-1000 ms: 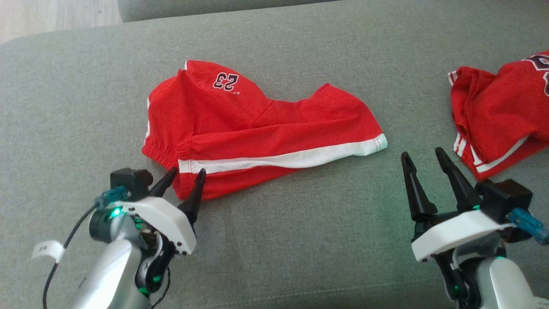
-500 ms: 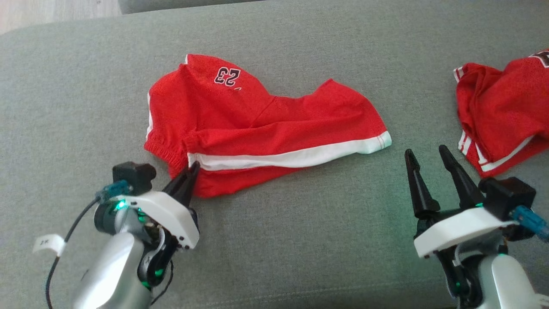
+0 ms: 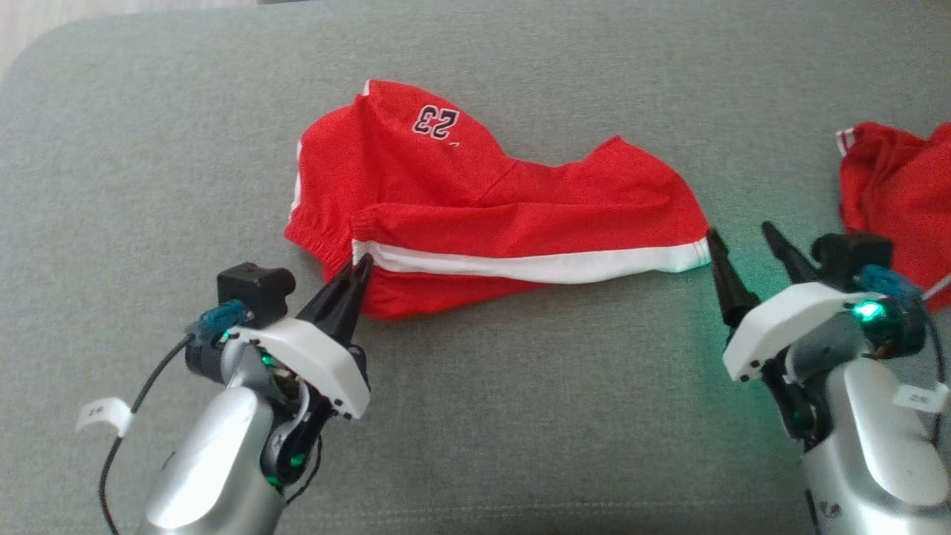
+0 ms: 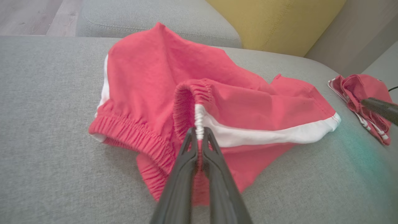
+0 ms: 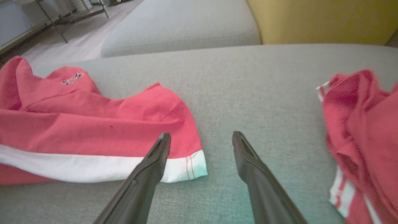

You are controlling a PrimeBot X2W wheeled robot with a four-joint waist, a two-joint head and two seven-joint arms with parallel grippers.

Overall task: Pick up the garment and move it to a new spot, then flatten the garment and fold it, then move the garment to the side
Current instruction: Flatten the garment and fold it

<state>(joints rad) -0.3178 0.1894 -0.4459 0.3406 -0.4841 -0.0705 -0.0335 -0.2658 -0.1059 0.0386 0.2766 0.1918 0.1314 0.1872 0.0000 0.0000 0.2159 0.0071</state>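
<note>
The left gripper (image 3: 362, 265) has snapped its fingers shut on the waistband of the red shorts (image 3: 483, 200), which lie spread on the grey sofa (image 3: 520, 401), while the right gripper (image 3: 741, 232), fingers wide, has come up just beside the shorts' striped hem, a second garment (image 3: 891, 178) lying past that hem.

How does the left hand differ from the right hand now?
The left hand is shut on the red shorts; the right hand is open, holding nothing. The left hand is at the waistband, the right hand beside the hem. Both have dark fingers.
</note>
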